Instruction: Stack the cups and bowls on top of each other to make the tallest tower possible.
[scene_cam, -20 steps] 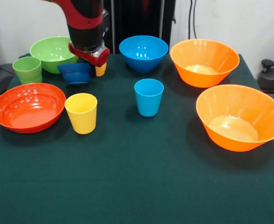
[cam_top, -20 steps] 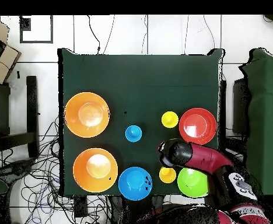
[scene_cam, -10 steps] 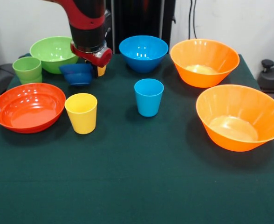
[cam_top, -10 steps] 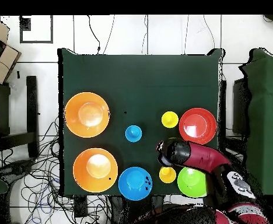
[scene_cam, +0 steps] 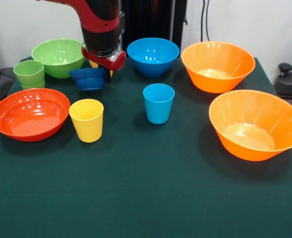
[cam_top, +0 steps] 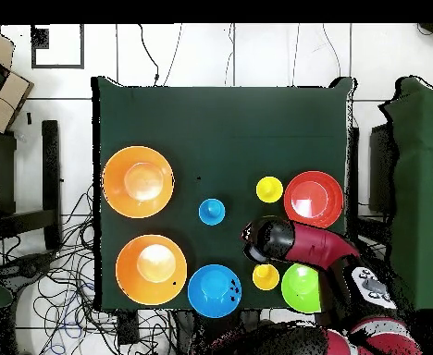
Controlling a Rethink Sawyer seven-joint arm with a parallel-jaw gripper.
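While my gripper (scene_cam: 105,74) grips the small dark blue bowl (scene_cam: 88,78) by its rim, glossy plastic feels light, slippery

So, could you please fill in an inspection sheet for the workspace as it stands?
Surface: dark green cloth over the table, flat.
Job's things: dark blue bowl hangs beside the gripper; two orange bowls, red-orange bowl, green bowl, light blue bowl, two yellow cups, light blue cup, green cup all apart, nothing stacked.
Clutter: nothing seen.
Gripper: closed on the dark blue bowl's rim.
Cables: tangle on the floor.
Surroundings: white wall.
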